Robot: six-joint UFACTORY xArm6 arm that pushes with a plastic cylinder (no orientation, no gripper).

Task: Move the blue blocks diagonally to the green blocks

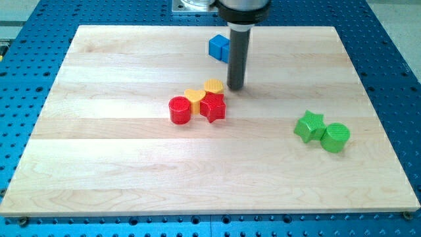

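Beside yellow block (214, 85), my tip (235, 87).

The setting is a robotics laboratory or test bench. A blue metal base plate (39, 20) drilled with a regular grid of small holes surrounds the work area on all sides of the frame; such a perforated plate is typical of bench fixtures. A pale wooden board (131, 164) lies flat on it, with small fasteners visible at its lower corners. At the top centre of the frame, a grey metal mount (191, 5) shows at the edge, and a dark machine rod (237, 56) hangs straight down to the board. Small moulded plastic blocks in plain colours rest on the board as test pieces. The lighting is even and bright.
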